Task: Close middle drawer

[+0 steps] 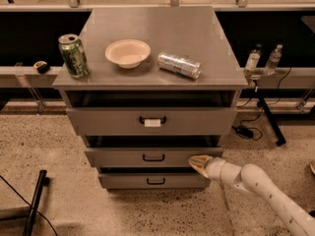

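Observation:
The middle drawer (118, 157) is a wide grey front with a small plain dark loop handle (153, 157). It stands out only a little from the cabinet, with a dark gap above it. My gripper (198, 163) is at the drawer's right end, its pale tip against the front face. The white arm (261, 186) runs off to the lower right. Above is the taller drawer (108, 122) with a white tag on its handle. Below is the narrower bottom drawer (123, 181).
On the cabinet top (162, 28) stand a green can (74, 56), a pale bowl (128, 52) and a silver can lying on its side (179, 65). Two bottles (263, 59) stand on a ledge at right. A black leg (34, 200) crosses the floor at lower left.

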Robot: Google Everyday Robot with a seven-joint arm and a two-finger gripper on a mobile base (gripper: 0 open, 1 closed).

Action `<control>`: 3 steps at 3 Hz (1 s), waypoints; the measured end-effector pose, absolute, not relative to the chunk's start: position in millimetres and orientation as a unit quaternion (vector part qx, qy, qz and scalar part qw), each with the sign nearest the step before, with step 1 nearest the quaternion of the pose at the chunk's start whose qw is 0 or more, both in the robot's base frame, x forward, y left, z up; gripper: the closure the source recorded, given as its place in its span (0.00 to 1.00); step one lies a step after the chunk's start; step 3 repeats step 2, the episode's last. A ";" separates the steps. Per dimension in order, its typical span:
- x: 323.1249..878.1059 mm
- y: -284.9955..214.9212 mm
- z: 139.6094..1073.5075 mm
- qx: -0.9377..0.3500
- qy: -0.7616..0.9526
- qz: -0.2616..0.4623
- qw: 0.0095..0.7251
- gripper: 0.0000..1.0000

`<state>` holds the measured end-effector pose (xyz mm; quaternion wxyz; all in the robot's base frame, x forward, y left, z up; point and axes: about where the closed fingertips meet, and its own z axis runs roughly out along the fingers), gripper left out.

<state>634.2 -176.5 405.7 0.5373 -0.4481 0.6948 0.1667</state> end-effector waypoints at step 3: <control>591.7 -173.7 395.8 -0.493 0.665 0.165 0.537 1.00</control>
